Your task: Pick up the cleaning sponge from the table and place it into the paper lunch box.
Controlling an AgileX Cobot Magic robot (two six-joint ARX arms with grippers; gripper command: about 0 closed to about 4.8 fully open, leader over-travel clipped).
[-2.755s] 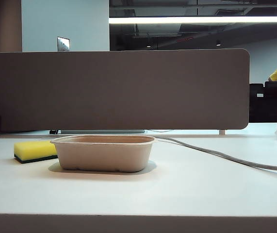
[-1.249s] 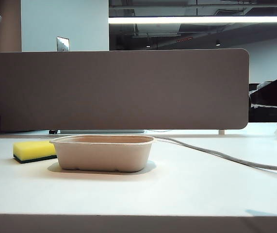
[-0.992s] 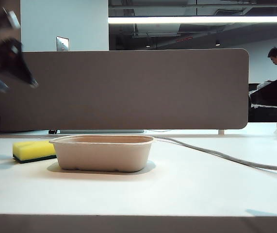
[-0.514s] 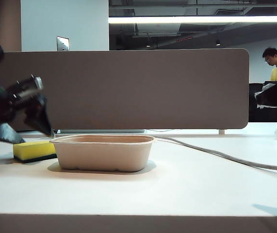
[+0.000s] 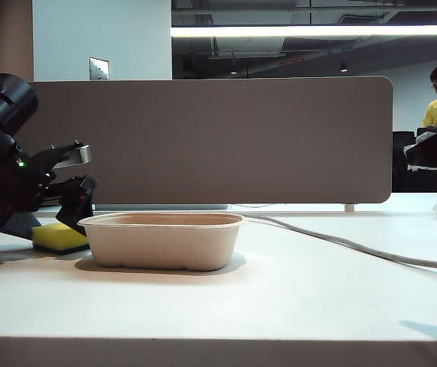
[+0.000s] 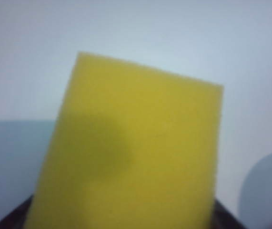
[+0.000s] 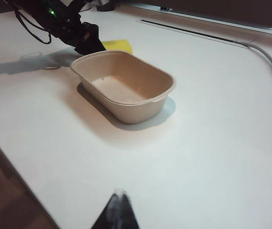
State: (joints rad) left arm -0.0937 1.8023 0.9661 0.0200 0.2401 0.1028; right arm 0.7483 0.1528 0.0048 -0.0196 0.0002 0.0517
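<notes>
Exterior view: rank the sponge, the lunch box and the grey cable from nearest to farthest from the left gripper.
1. cleaning sponge, under the open left gripper, far left.
2. paper lunch box, just right of the sponge.
3. grey cable, trailing off to the right.

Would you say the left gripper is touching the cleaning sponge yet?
Cannot tell. In the exterior view the left gripper straddles the cleaning sponge, hiding any gap; the left wrist view shows only blurred yellow foam.
</notes>
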